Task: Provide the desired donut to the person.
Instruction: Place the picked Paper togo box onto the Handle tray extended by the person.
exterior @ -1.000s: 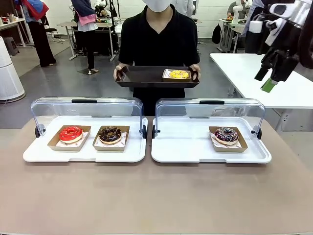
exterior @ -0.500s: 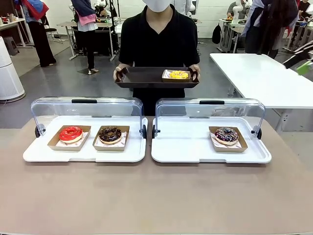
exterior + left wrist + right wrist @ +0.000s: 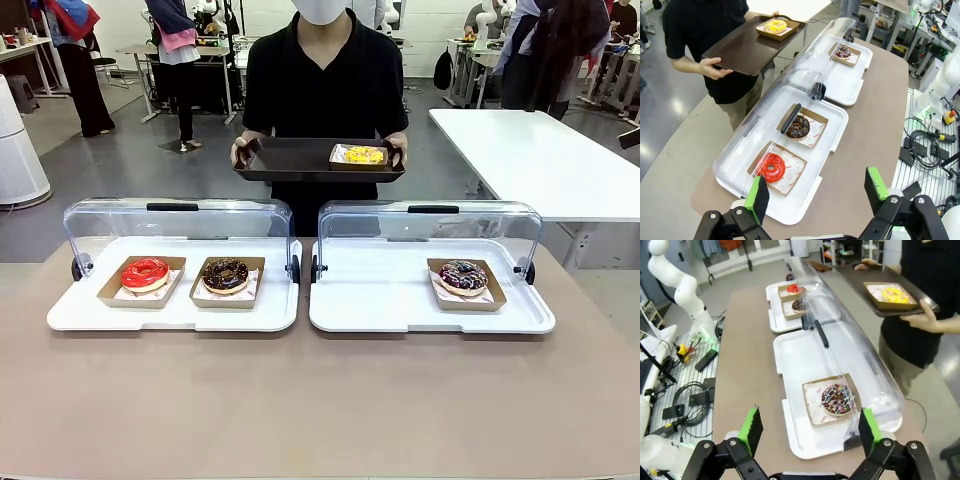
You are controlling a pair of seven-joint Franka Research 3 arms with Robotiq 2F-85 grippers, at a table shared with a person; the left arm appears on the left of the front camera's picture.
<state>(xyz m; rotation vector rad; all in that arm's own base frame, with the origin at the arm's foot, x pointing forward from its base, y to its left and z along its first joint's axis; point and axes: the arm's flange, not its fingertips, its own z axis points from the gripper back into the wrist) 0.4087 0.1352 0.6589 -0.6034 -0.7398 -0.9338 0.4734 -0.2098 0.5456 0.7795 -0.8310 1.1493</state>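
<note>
My left pincer [image 3: 816, 192] and right pincer [image 3: 809, 430] both stand spread. The yellow-iced donut [image 3: 363, 154] lies at the right of the dark tray [image 3: 285, 158] the person [image 3: 325, 80] holds, far side.

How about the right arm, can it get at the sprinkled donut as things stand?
Probably yes. The right tool hangs open to the right of the sprinkled donut, whose clear lid is rolled back toward the person, and nothing lies between them.

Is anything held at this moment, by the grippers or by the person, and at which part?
The left gripper and the right gripper stand open and empty. The person holds the dark brown rectangular tray by its two short ends.
</note>
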